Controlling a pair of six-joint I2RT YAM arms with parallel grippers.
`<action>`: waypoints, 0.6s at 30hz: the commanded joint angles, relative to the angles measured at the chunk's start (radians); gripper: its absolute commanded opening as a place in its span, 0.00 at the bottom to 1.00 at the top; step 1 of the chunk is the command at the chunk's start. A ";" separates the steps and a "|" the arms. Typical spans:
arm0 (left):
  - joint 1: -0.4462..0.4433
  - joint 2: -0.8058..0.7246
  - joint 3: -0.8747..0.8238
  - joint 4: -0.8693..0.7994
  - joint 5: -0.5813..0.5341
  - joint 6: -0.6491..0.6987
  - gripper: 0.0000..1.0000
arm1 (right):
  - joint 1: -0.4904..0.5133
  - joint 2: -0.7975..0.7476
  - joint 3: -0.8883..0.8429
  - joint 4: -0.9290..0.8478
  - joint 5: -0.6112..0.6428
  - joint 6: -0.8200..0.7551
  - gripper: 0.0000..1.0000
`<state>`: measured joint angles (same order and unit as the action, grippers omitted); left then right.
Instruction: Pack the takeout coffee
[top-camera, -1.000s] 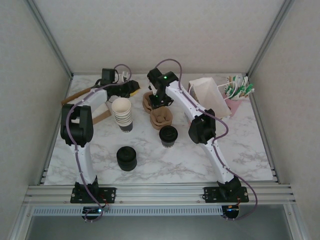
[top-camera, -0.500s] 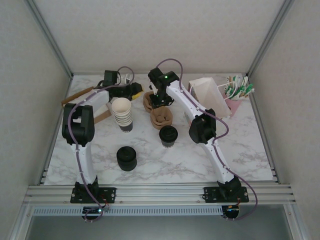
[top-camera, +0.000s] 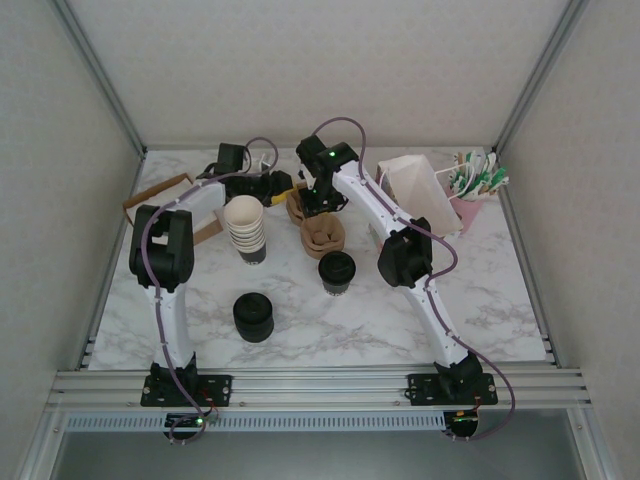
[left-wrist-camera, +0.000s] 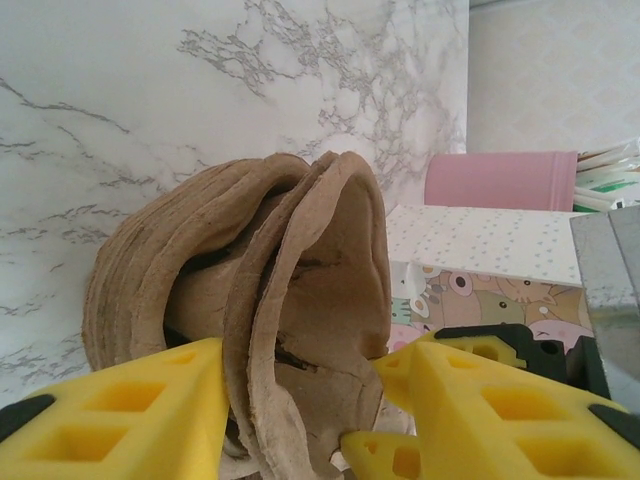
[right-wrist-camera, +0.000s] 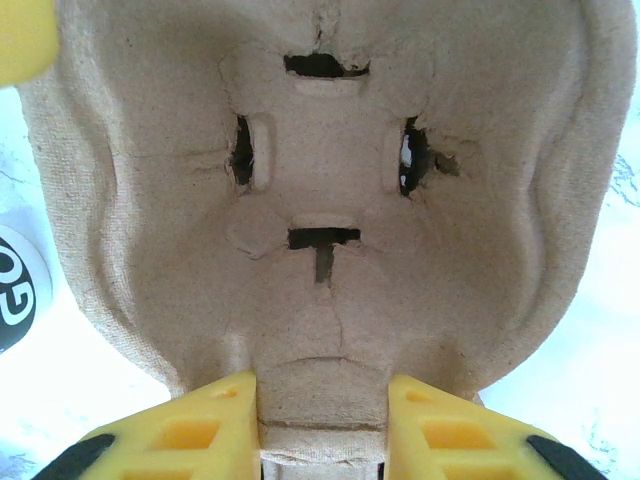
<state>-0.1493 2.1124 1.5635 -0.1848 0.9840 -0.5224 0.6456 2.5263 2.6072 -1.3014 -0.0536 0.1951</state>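
Still part open, my right gripper (right-wrist-camera: 322, 405) straddles the rim tab of a brown pulp tray (right-wrist-camera: 320, 200). Just beside it my left gripper (left-wrist-camera: 300, 400) stands spread across the edge of the tray stack (left-wrist-camera: 150, 290), one leaf between the fingers and no clear clamp on it. Behind both grippers, toward my bases and just past a second tray (top-camera: 322, 237), the takeout coffee (top-camera: 337, 272) sits upright and untouched. I judge it light but top-heavy if filled, with a thin paper wall that dents and a pressed-on lid that can pop. The best hold is a gentle squeeze round the middle of the wall, below the lid. Off to the right of my right gripper stands a white bag (top-camera: 415, 190).
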 joint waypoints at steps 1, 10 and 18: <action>-0.003 -0.009 0.017 -0.030 0.010 0.036 0.51 | -0.004 -0.018 0.005 -0.005 0.003 0.009 0.30; 0.019 -0.055 0.009 -0.039 0.005 0.044 0.51 | -0.005 -0.017 0.004 -0.011 0.037 0.018 0.30; 0.004 -0.064 0.005 -0.056 0.011 0.060 0.52 | -0.007 -0.012 0.004 -0.008 0.034 0.026 0.30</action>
<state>-0.1410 2.0914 1.5635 -0.2161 0.9836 -0.4919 0.6456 2.5263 2.6068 -1.3014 -0.0341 0.2031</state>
